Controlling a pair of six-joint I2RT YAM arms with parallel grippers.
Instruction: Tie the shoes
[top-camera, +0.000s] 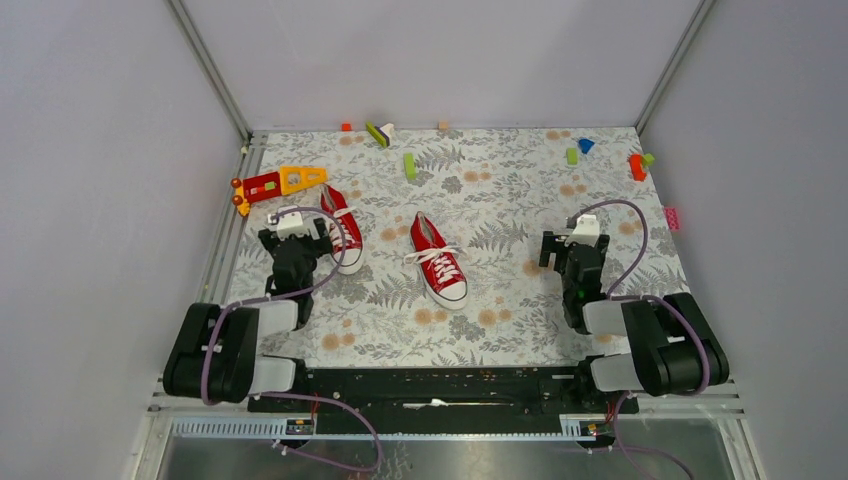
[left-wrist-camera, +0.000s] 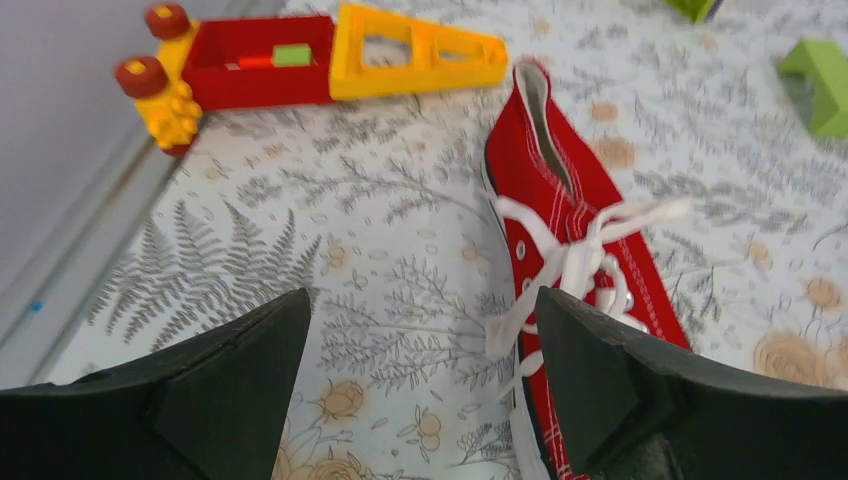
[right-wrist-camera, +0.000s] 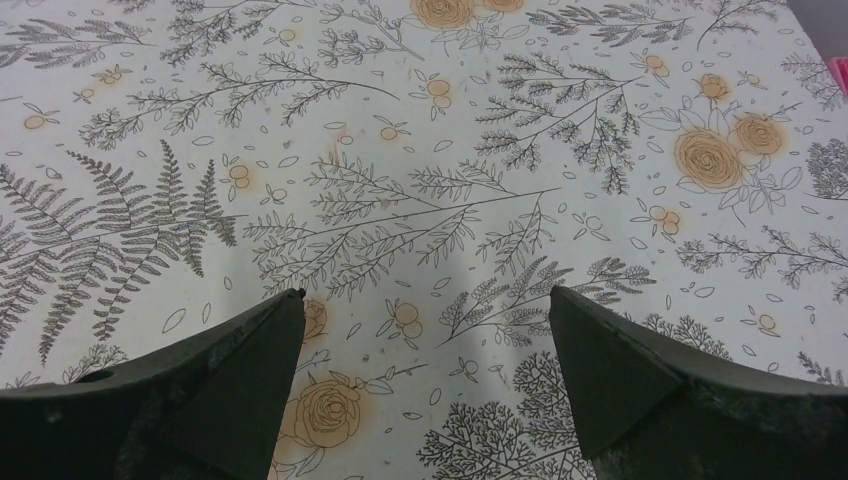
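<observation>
Left fingers (left-wrist-camera: 232, 395) and right fingers (right-wrist-camera: 225, 400) are wide apart, holding nothing. Just beside the left ones, near the table's (top-camera: 500, 300) left edge, lies one red shoe (left-wrist-camera: 530, 190), laces loose. Only the top view shows the other shoe (top-camera: 438, 260), mid-table. Right wrist view shows just flowery table.

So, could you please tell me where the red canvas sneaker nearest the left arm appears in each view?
Top external: the red canvas sneaker lies left of centre.
Left wrist: the sneaker runs down the right of centre.
Right wrist: not in it.
Shared landmark: the red-and-yellow plastic toy piece, left of its heel in both views.
</observation>
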